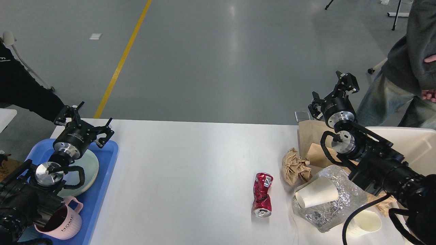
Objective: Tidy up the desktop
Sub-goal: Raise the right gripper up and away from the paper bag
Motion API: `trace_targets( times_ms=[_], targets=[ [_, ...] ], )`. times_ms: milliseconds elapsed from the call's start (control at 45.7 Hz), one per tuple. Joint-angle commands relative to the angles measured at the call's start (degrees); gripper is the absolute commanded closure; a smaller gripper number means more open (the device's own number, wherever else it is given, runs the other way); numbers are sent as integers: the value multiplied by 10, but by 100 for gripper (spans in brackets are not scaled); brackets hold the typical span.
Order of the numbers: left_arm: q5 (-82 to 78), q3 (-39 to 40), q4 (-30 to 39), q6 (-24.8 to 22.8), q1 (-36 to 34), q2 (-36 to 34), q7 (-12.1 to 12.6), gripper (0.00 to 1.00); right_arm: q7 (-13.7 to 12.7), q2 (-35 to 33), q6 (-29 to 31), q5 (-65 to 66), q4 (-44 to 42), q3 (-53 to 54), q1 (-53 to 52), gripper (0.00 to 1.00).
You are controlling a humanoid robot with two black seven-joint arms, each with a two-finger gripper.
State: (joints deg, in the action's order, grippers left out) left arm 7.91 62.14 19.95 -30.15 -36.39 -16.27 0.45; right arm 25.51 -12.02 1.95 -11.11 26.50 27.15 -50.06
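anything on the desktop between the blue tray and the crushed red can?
No: in the head view, the desktop is bare from the blue tray to the red can.
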Motion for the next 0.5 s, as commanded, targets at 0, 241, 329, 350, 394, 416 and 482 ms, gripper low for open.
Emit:
trace_targets(
  times_ms=[0,241,329,350,394,416,482],
  targets=[
    [0,0,0,0,0,0,0,3,0,0,0,37,0,-72,-25,0],
    [0,0,0,0,0,0,0,3,-5,-10,27,68,7,-276,-91,0],
    [0,0,0,0,0,0,0,3,-5,-12,33,70,10,-338,-112,0],
    [0,0,0,0,0,0,-1,3,-5,-15,39,70,13,-356,-117,0],
    [0,0,0,0,0,0,0,3,-5,-24,59,71,17,-397,-131,0],
    [0,0,0,0,0,0,0,3,-5,-27,69,70,18,-419,-138,0],
    [0,0,0,0,0,0,0,3,-10,-30,95,70,18,-487,-160,0]
  ],
)
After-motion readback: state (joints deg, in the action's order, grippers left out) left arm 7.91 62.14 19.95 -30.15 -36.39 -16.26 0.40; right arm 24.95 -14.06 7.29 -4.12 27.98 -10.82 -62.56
